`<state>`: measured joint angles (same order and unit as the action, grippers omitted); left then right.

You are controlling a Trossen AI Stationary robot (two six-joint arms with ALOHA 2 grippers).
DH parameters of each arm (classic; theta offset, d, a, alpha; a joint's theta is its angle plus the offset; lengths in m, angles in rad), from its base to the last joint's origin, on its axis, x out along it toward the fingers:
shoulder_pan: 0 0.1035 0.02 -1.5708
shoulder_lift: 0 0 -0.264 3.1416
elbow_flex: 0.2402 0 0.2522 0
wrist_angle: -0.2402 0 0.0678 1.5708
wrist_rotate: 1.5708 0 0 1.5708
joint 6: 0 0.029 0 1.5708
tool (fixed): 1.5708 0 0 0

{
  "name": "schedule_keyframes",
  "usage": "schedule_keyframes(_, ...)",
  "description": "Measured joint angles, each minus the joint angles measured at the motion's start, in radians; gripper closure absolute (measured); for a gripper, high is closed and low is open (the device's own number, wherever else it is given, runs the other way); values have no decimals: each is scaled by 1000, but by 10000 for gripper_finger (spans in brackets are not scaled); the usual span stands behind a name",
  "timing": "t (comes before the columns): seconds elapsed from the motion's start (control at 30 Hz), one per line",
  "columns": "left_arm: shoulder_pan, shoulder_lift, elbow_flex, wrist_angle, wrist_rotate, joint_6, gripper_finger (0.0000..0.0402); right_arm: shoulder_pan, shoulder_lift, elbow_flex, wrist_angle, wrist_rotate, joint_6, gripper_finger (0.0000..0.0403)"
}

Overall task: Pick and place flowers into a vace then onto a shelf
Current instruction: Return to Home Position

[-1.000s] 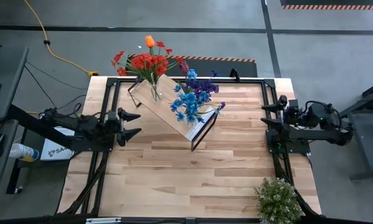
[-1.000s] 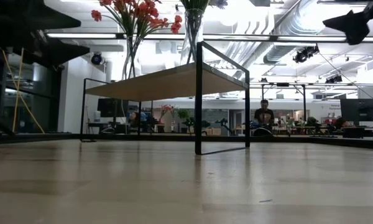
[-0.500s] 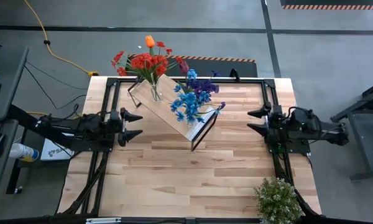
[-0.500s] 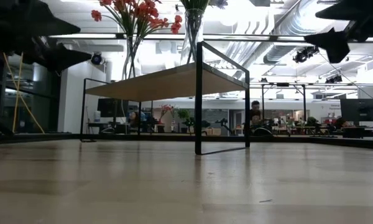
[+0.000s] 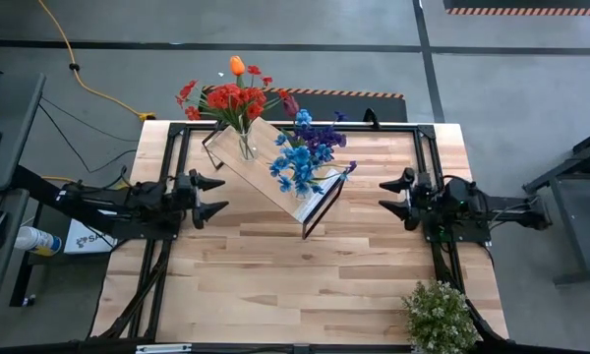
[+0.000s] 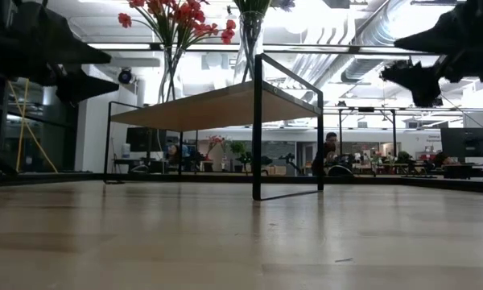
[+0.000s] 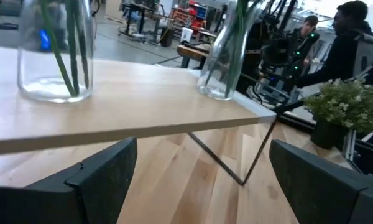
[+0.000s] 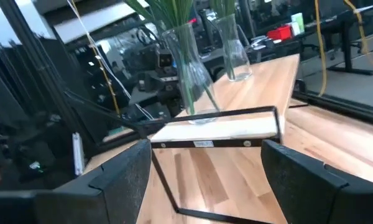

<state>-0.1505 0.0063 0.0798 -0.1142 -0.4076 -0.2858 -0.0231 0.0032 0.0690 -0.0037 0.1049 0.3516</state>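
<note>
The shelf [image 5: 275, 167], a light-wood board on a thin black frame, stands slantwise by its frame legs on the far middle of the table. Two glass vases stand on it. One vase [image 5: 246, 146] holds red blooms and an orange tulip [image 5: 236, 66]; the other [image 5: 303, 185] holds blue and purple blooms [image 5: 305, 147]. My left gripper [image 5: 225, 195] hovers open left of the shelf, fingers pointing at it. My right gripper [image 5: 382, 197] hovers open right of the shelf, also facing it. Both wrist views show the board [image 7: 130, 99] [image 8: 224, 134] ahead between the fingers.
A bushy pale green-white plant [image 5: 438, 315] sits at the table's near right corner. Black frame rails [image 5: 428, 157] run along the table's left and right sides. Bare tabletop [image 5: 295, 275] lies nearer than the shelf. A person [image 6: 328, 153] shows in the room beyond.
My right gripper has moved toward the table's left, closer to the shelf, and come down somewhat, staying open. My left gripper has sunk a little in the low view. The shelf, vases and flowers have stayed where they were.
</note>
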Motion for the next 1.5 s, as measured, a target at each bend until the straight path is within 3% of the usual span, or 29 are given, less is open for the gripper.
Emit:
schedule_keyframes(0.2, 0, 0, -16, 14, 48, -15, 2, 0, 2, -58, 47, 3, 37, 109)
schedule_keyframes(0.53, 0, 0, -16, 14, 10, 10, 2, -12, 2, -58, 45, 37, -46, 109)
schedule_keyframes(1.5, 0, 0, -17, 12, 6, 16, 2, -12, 2, -58, 39, 31, 7, 109)
